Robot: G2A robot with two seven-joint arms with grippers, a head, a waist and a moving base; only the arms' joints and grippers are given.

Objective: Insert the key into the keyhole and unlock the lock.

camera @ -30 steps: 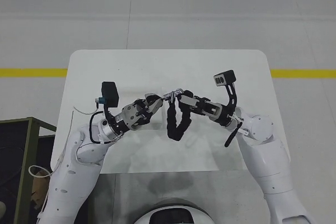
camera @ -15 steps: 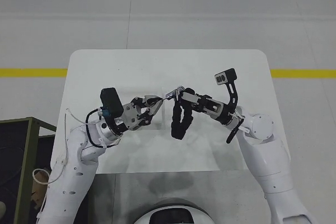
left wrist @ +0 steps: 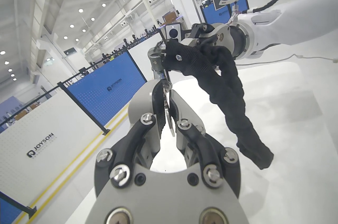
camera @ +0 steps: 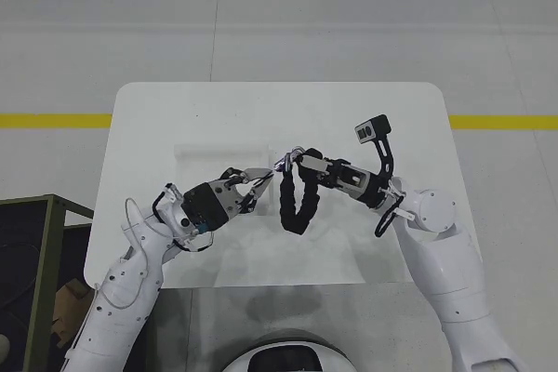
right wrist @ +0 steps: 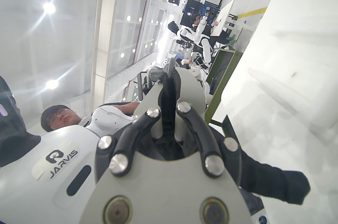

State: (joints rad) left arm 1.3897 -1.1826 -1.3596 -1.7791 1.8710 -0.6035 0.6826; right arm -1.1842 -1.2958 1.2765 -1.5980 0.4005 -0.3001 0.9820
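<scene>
**A:** Item one, the lock?

**B:** Lock (camera: 294, 199): a chain in a black fabric sleeve with a metal head at one end. It is held up over the middle of the white worktop (camera: 372, 112), and the sleeve droops from it in a loop.

**A:** Held by?

**B:** Right gripper (camera: 303, 164). Its jaws are narrow, pinched on the sleeve just behind the metal head. The right wrist view shows the black fabric squeezed between the two fingers (right wrist: 184, 82).

**A:** Item two, the key?

**B:** Key (left wrist: 169, 118): flat, silver metal. It stands edge-on in the left gripper (left wrist: 165, 90), whose jaws are clamped close on its bow. The blade points at the lock's metal head, and its tip touches the head. How far it sits in the keyhole I cannot tell.

**A:** Position of the two grippers?

**B:** They face each other, nearly tip to tip, with the key and the lock head between them.

**A:** Containers?

**B:** One dark green open bin (camera: 48, 199) on the floor beside the worktop, on the left arm's side. It holds something pale and something tan, but neither can be made out.

**A:** Other entries?

**B:** A yellow line (camera: 37, 120) on the floor beyond the worktop.
</scene>
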